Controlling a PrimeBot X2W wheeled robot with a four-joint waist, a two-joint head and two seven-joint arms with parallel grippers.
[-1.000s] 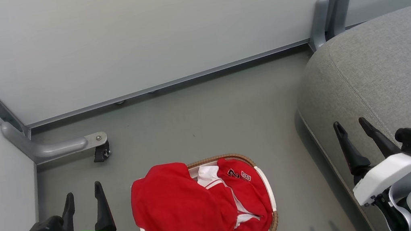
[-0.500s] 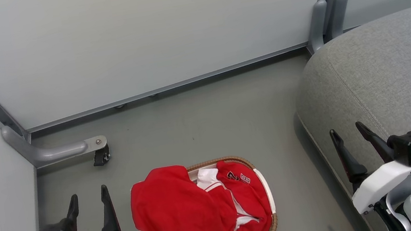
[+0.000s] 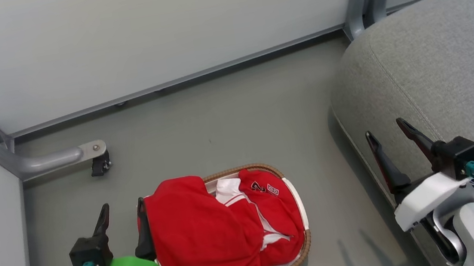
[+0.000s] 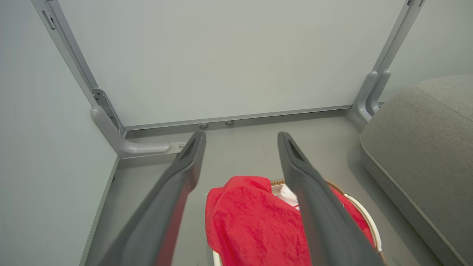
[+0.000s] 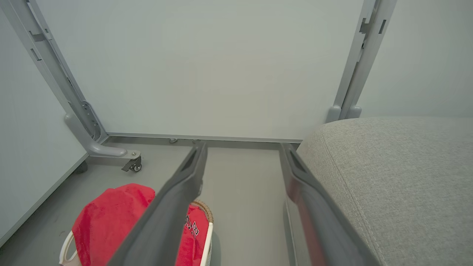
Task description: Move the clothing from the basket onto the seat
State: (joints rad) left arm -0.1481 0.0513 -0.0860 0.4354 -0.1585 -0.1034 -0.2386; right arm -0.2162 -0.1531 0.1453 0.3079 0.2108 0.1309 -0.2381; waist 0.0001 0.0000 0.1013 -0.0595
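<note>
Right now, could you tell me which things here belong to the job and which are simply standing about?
Belong to the job: red clothing, basket, grey seat.
Standing about: partition panels, wheeled support leg.

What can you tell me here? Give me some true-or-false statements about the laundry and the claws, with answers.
1. The red clothing lies in the basket. True.
2. The left claw grips a garment. False: it stands open, clamping nothing.
3. The basket sits on the seat. False: it stands on the floor beside the seat.
4. The right claw is open. True.
5. A garment lies on the seat. False: the visible part of the seat bears none.
</note>
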